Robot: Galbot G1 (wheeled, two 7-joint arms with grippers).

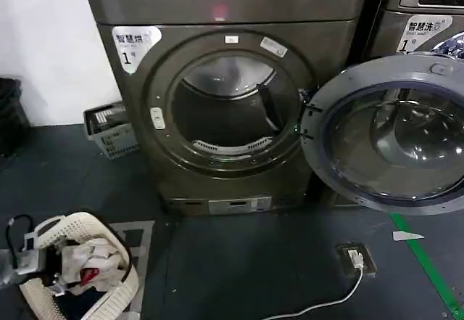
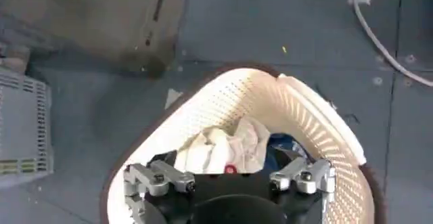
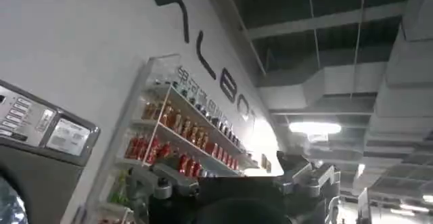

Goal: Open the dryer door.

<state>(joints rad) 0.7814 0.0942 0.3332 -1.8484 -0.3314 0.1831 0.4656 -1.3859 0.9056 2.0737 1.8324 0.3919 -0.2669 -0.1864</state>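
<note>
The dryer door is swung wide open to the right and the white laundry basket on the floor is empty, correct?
Not quite. The dryer door is swung open to the right, but the white laundry basket holds clothes; the left wrist view shows them.

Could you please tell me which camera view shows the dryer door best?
The head view: the dryer door hangs swung wide open to the right of the drum opening, its grey inner face showing. The left wrist view looks down on a laundry basket; the right wrist view faces a wall and shelves.
</note>
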